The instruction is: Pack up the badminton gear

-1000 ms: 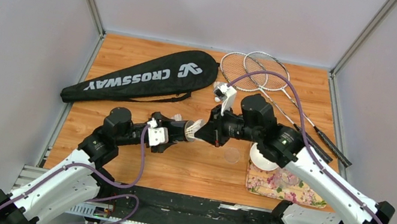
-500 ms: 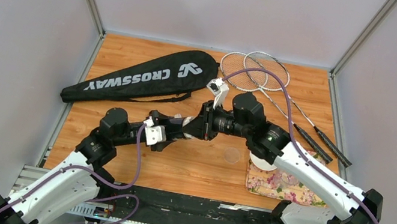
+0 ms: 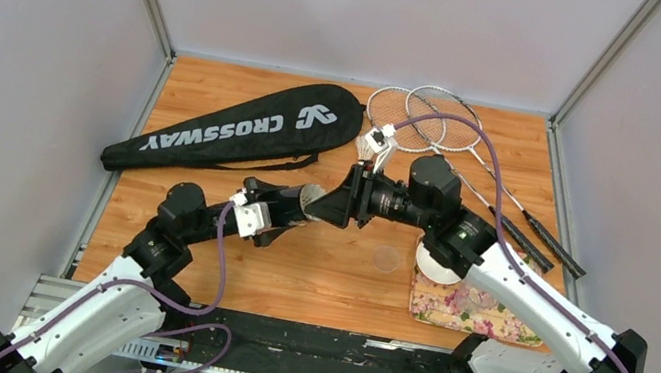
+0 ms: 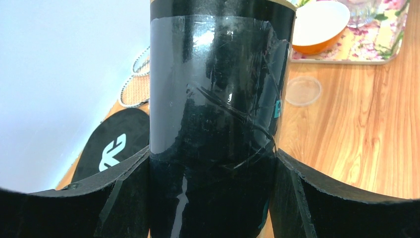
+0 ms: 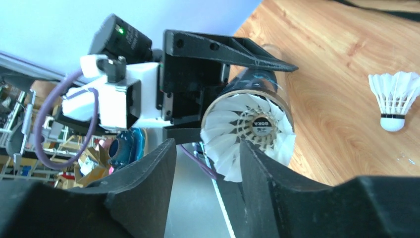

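Dark tube (image 4: 218, 89), a glossy black cylinder, is held off the bench (image 3: 321, 281) over its middle, pinched in the left gripper (image 4: 213, 168). A white feather shuttlecock (image 5: 250, 131) sits in the tube mouth, skirt facing outward. The right gripper (image 5: 207, 146) is just before that mouth, jaws spread and holding nothing; a second ago they were pressed together on this shuttlecock. A second shuttlecock (image 5: 393, 106) lies on the wood-grain bench. A round clear lid (image 3: 386, 258) lies left of the flowered tray (image 3: 477, 318), which carries a white bowl (image 3: 433, 263). Black CROSSWAY bag (image 3: 234, 130) far left; two rackets (image 3: 424, 119) far right, heads overlapping.
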